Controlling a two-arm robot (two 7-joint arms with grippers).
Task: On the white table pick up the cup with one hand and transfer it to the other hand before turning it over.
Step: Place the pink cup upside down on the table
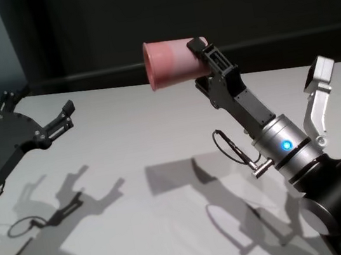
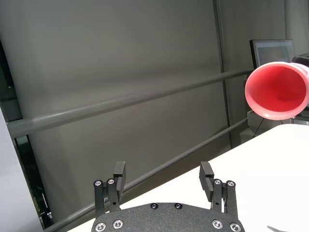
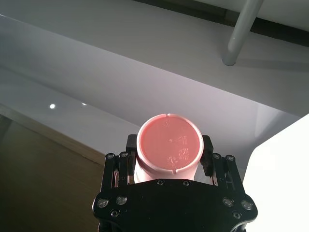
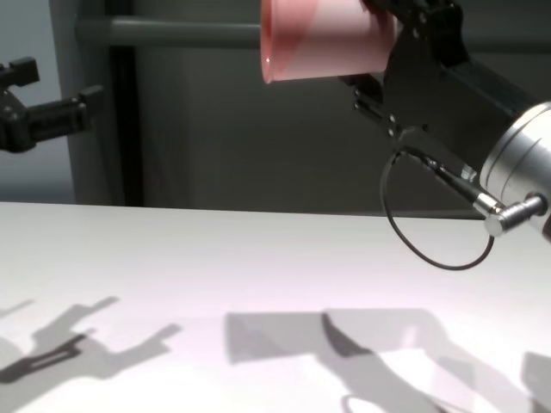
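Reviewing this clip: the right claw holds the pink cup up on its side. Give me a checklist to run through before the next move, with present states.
1. Right claw clamps the cup near its base: ok.
2. Cup lifted off the white table: ok.
3. Cup lies sideways, rim facing the left claw: ok.
4. Left claw open and holding nothing: ok.
5. Left claw apart from the cup, no contact: ok.
6. Cup turned fully over: not ok.
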